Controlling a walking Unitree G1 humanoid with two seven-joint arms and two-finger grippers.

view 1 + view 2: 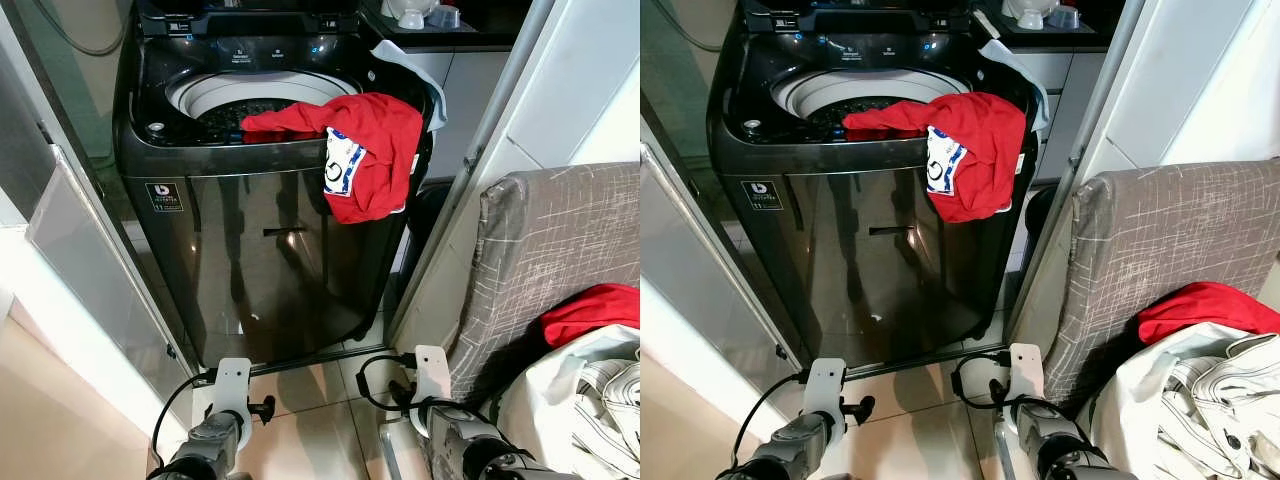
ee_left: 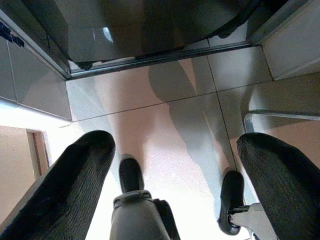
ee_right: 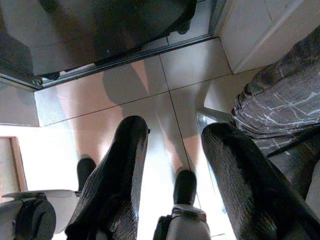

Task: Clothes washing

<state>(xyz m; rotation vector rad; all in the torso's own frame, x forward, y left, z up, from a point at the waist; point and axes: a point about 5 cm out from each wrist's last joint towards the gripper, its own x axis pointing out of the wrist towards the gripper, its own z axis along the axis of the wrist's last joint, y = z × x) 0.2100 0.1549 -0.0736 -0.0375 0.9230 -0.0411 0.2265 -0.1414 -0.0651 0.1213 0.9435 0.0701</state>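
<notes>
A black top-loading washing machine (image 1: 260, 250) stands straight ahead with its lid up and its drum (image 1: 235, 100) showing. A red garment (image 1: 375, 150) with a white and blue patch hangs over the machine's front right rim, partly inside the drum. At my right, another red garment (image 1: 590, 310) and white clothes (image 1: 580, 410) lie piled against a grey patterned chair (image 1: 550, 250). Both arms hang low over the tiled floor. My left gripper (image 2: 175, 145) is open with nothing between its fingers. My right gripper (image 3: 175, 127) is also open and empty, beside the chair.
A glass panel (image 1: 80, 250) in a white frame closes off the left side. A white door frame (image 1: 500, 130) runs between the machine and the chair. A pale cloth (image 1: 410, 65) lies on the machine's far right corner. My feet (image 2: 131, 175) stand on the tiles.
</notes>
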